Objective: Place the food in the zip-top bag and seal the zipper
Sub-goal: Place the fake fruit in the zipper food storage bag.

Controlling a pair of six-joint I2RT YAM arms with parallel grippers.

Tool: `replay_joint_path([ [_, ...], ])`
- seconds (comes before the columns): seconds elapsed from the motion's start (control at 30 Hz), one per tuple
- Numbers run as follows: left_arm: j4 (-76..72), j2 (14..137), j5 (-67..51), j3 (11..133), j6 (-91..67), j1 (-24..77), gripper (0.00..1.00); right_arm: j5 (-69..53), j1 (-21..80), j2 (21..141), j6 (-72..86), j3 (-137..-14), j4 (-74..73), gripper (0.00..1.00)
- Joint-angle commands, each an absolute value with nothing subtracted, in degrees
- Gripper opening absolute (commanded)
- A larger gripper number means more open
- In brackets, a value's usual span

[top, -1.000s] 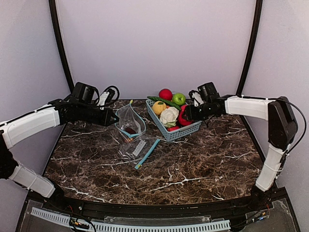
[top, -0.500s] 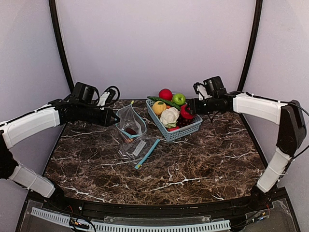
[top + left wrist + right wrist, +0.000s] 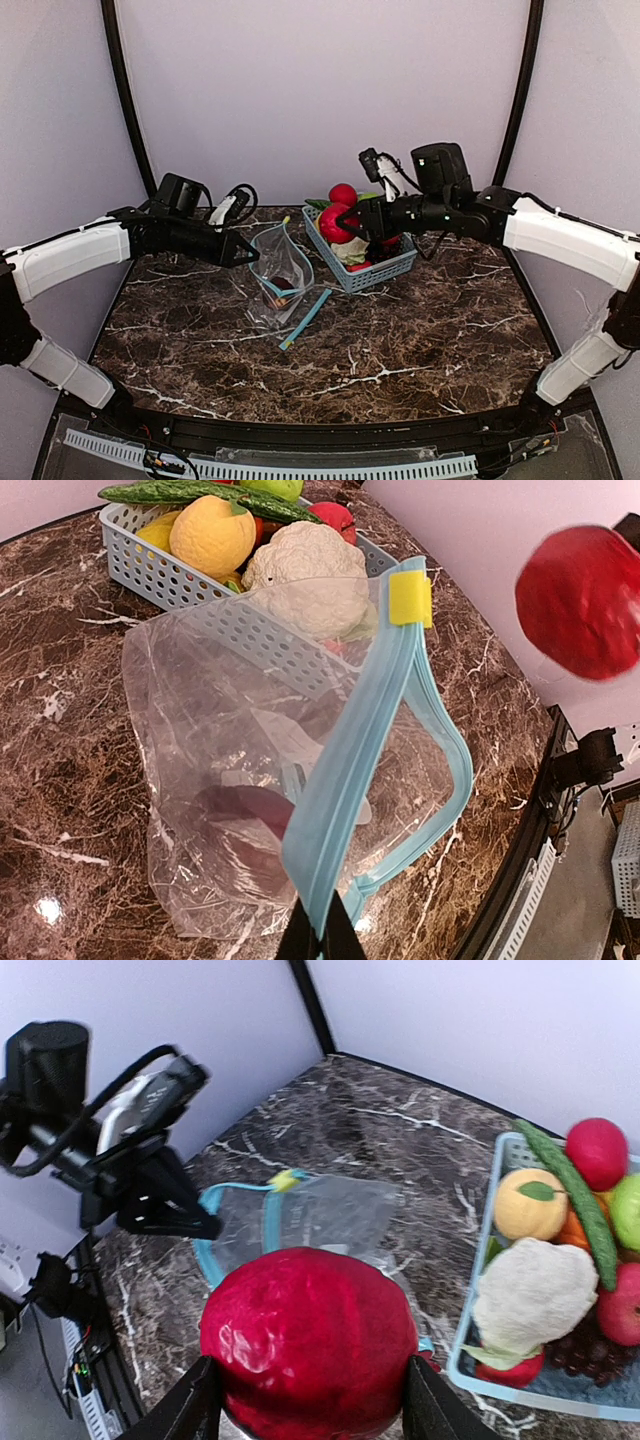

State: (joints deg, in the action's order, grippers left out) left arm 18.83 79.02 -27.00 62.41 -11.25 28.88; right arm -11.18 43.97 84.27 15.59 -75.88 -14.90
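A clear zip-top bag [image 3: 283, 278] with a blue zipper rim [image 3: 352, 770] and a yellow slider [image 3: 409, 598] stands open on the marble table. My left gripper [image 3: 246, 257] is shut on the rim's near end [image 3: 320, 935], holding the mouth up. A dark red piece [image 3: 245, 810] lies inside the bag. My right gripper [image 3: 310, 1395] is shut on a big glossy red fruit [image 3: 310, 1345], held in the air [image 3: 336, 222] between the basket and the bag's mouth. More food fills the light-blue basket [image 3: 378, 272]: cauliflower [image 3: 532, 1295], yellow citrus [image 3: 211, 535], cucumber [image 3: 565, 1195], red apple [image 3: 343, 194].
The basket [image 3: 140, 572] sits just behind and right of the bag, close to it. Purple walls and black corner posts [image 3: 125, 95] enclose the table. Bare marble [image 3: 400, 350] lies in front of the bag and basket. The left arm [image 3: 150, 1195] shows in the right wrist view.
My right gripper has lifted the red fruit out of the basket and carried it left, up toward the bag. The left gripper has shifted slightly right, with the bag mouth held wider.
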Motion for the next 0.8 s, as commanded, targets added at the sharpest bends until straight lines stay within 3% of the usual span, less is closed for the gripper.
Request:
replay_joint_path([
  [0.0,18.35,79.38,-27.96,61.53,-11.53,29.22,0.01,-15.41,49.78,85.43,13.1,-76.82,-9.82,0.57],
  [0.4,18.42,81.19,-28.94,61.71,-11.9,29.79,0.01,-21.64,54.58,96.67,13.95,-80.82,-4.14,0.57],
  [0.77,18.59,81.86,-30.06,61.97,-11.87,30.1,0.01,-6.88,54.67,106.51,18.44,-90.05,-12.75,0.57],
])
